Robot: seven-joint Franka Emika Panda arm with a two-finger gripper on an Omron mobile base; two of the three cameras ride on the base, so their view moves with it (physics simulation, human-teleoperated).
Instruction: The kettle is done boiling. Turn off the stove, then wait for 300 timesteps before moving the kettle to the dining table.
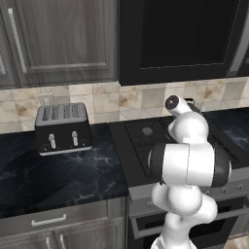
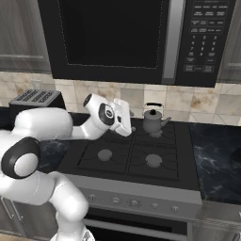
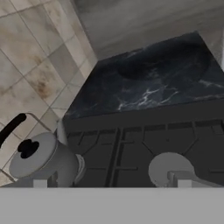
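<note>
While the pincer [image 2: 126, 123] hangs above the stove [image 2: 136, 155] with its fingers spread wide and nothing between them, the kettle [image 2: 153, 121] sits just beyond it on a rear burner, apart from it. Seen from the hand, kettle [image 3: 43, 159] is close by on the tile-wall side, black marble counter [image 3: 148, 83] farther off. Toaster [image 1: 62, 127] is well behind the pincer.

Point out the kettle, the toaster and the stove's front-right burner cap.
kettle [image 2: 152, 123]: right base view, on its grey body.
toaster [image 1: 63, 127]: left base view, on its black front face.
front-right burner cap [image 2: 154, 160]: right base view, on the round grey cap.
</note>
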